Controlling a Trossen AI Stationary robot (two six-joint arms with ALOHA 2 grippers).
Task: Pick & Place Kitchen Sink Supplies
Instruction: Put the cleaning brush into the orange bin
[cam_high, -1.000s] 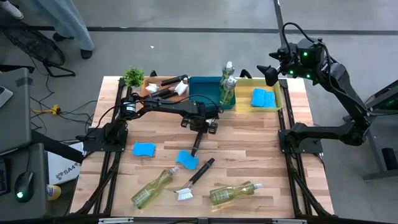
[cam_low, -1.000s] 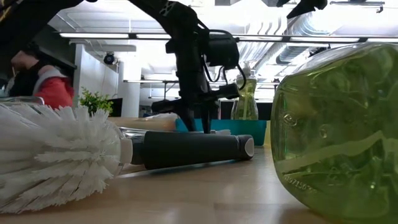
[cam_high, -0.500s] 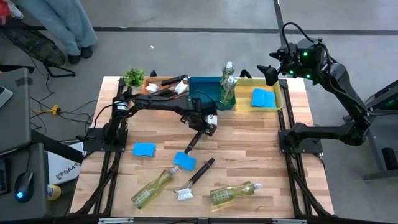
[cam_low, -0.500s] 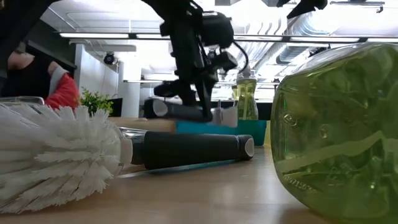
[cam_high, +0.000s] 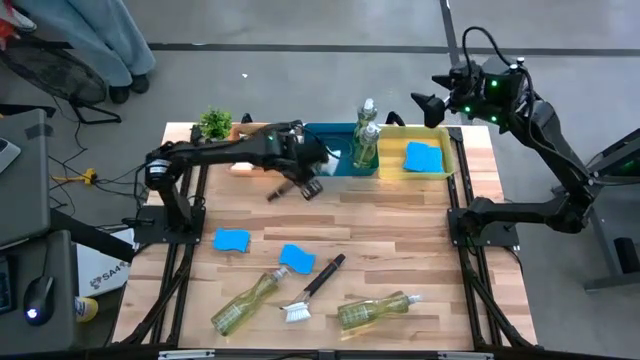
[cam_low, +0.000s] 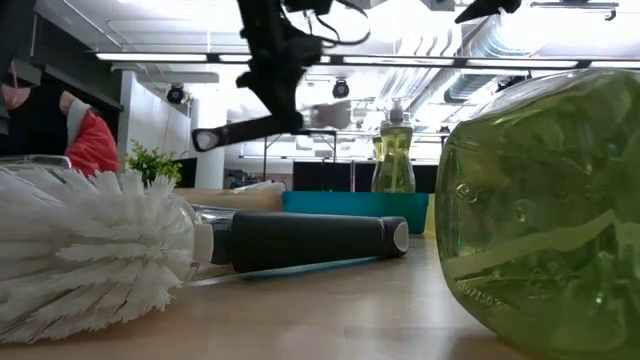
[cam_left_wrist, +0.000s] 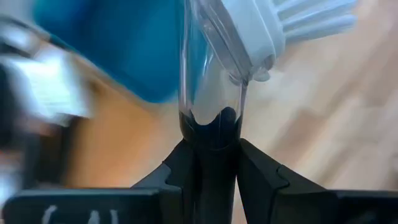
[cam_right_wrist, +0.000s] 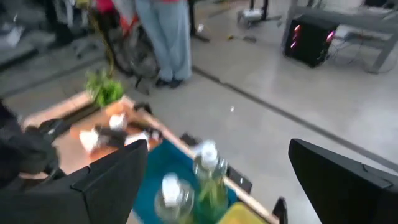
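My left gripper (cam_high: 304, 176) is shut on a black long-handled brush (cam_high: 275, 192) with a white head (cam_left_wrist: 267, 28), in the air near the teal bin (cam_high: 330, 140). The low view shows the brush (cam_low: 250, 128) roughly level, high above the table. My right gripper (cam_high: 428, 100) hangs open above the yellow bin (cam_high: 445, 172); its fingers frame the right wrist view (cam_right_wrist: 217, 180). On the table lie two blue sponges (cam_high: 232, 240) (cam_high: 297, 257), another brush (cam_high: 313, 288) and two bottles of yellow-green liquid (cam_high: 248, 301) (cam_high: 376, 310). My left gripper pinches the brush between its two fingers at the black handle (cam_left_wrist: 211, 127), just behind the clear neck and white head. The fingers lie across the handle. The brush is lifted clear and about level, and its free handle end (cam_low: 203, 139) sticks out sideways.
The teal bin holds two upright bottles (cam_high: 366, 138). The yellow bin holds a blue sponge (cam_high: 424, 157). A wooden tray (cam_high: 242, 130) at the far edge holds brushes (cam_high: 272, 132), beside a small potted plant (cam_high: 215, 122). People stand beyond the table's far left corner.
My left gripper has lifted the brush off the table's middle, raised it high and carried it toward the far left, next to the teal bin and tray. The brush has gone from slanting down to roughly level. My right gripper has tipped upward a little.
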